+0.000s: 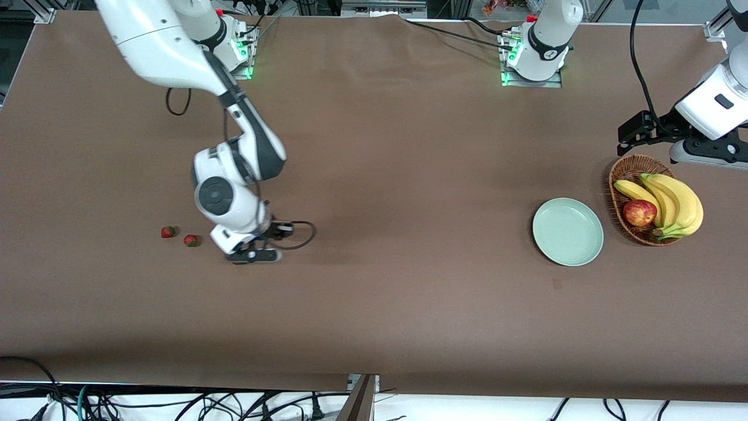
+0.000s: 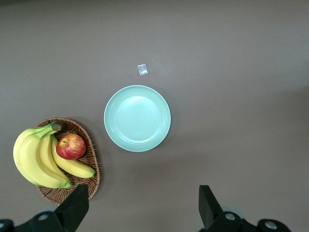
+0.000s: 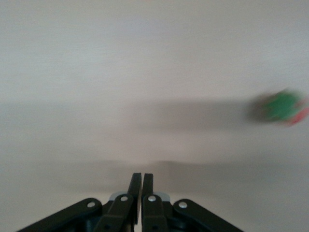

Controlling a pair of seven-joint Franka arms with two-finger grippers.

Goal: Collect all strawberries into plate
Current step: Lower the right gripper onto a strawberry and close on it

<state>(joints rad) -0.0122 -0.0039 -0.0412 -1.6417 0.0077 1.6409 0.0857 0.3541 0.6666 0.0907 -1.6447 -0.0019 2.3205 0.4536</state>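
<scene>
Front view: we see two small red strawberries on the brown table toward the right arm's end, well apart from the round pale mint-green plate. Right gripper sits low just beside them; we'd reopen & centre over a berry.

Left wrist view: left gripper waits, spread wide, over the empty plate.

Right wrist view: fingers clenched together, nothing between; a blurred berry lies off to one side.

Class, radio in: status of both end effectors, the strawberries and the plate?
Right end effector shut, empty, low at table beside two strawberries. Left end effector open, waiting over plate. Plate empty. Nothing blocking.
</scene>
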